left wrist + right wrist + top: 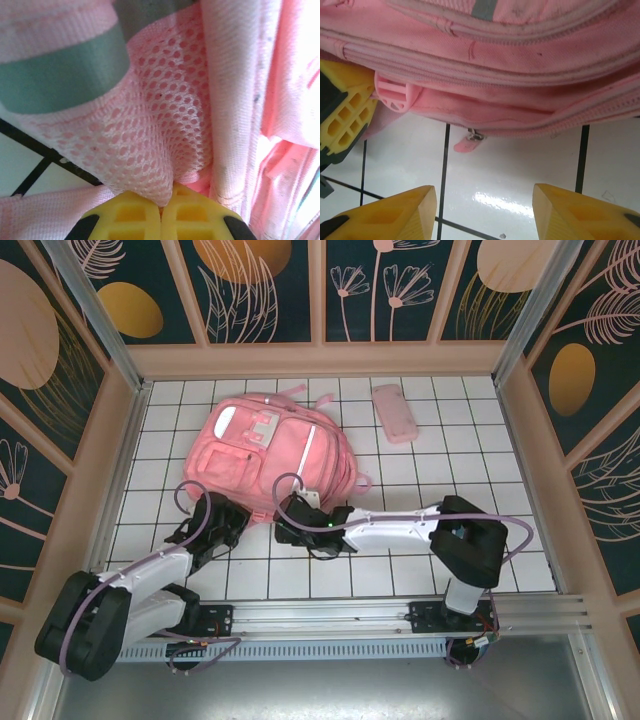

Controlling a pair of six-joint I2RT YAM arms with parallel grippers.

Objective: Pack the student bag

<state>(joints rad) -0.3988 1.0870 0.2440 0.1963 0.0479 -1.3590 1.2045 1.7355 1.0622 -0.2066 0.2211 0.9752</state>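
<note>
Two grippers are set at the near side of the student bag (275, 455), which is laid flat, front pockets up, on the tiled bench (430, 490), left of centre and reaching toward the far edge. The left gripper (161, 212) is seen with its jaws closed tight on a fold of the pink mesh side pocket (165, 115); this is judged a hold to steady the bag's near-left corner. The right gripper (484, 195) is held low over the bench, jaws part open with nothing gripped, lined up on a small pink zip pull (465, 145) hanging from the zipped seam; an opening pull is judged to be intended. The bag is noted as soft, creased pink fabric, with a pale reflective stripe (308, 450) and a pink plastic buckle (392, 95). A flat pink pouch (393, 412) lies near the far-right corner, well apart.
</note>
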